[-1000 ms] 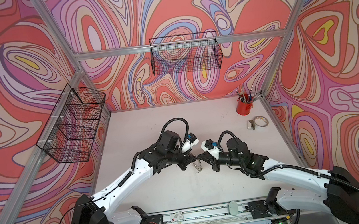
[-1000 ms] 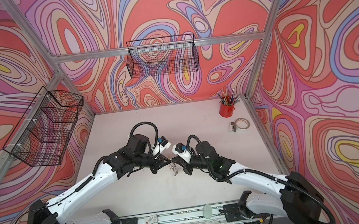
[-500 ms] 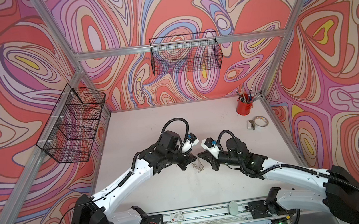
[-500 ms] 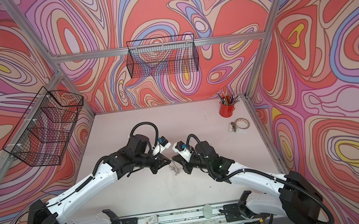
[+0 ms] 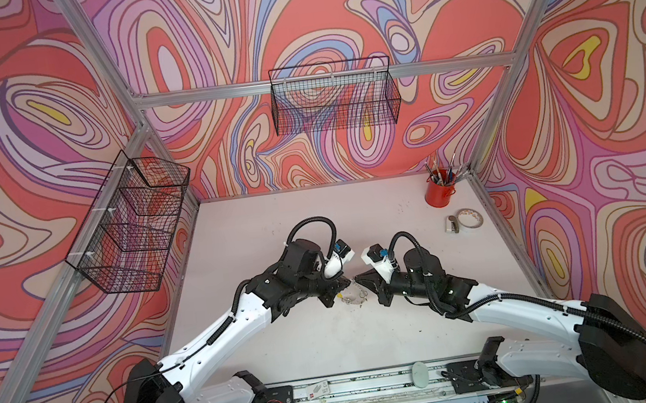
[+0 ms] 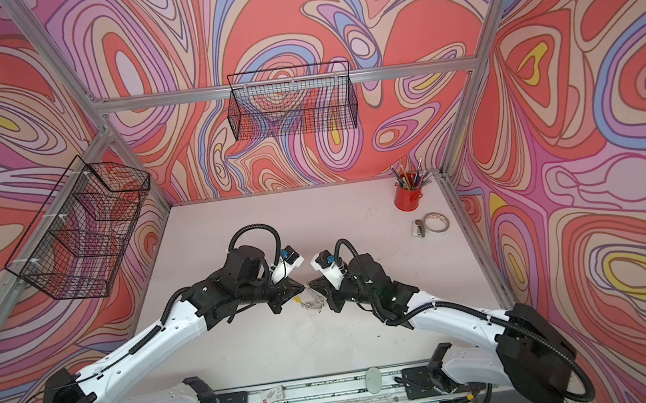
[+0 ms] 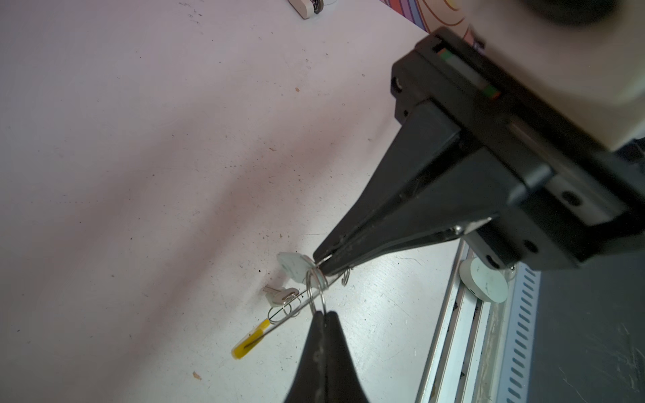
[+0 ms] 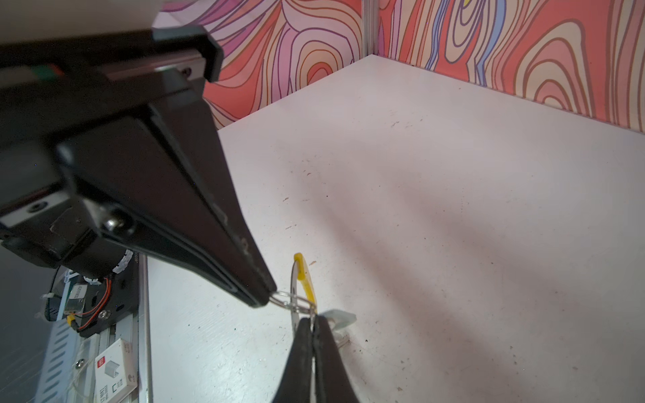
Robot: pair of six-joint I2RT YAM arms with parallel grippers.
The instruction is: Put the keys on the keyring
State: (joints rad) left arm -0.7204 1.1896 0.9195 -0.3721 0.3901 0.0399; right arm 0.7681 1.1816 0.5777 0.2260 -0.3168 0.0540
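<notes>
Presently both claws are meeting mid-counter (image 5: 331,348): left claw (image 7: 321,314) is clenching a wire loop (image 8: 283,300), right claw (image 7: 319,260) is pinching the keyring (image 7: 254,338) rim beside one key (image 7: 295,267); second key (image 7: 281,296) is dangling nearby

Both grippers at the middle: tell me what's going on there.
The left gripper is shut on a small wire loop on the large flat grey metal keyring, which carries a yellow sleeve. The right gripper is shut at the same cluster, beside a key's pale translucent plastic tag; exactly what it pinches is unclear. A second small silver key with its own tag sits near the hoop.
</notes>
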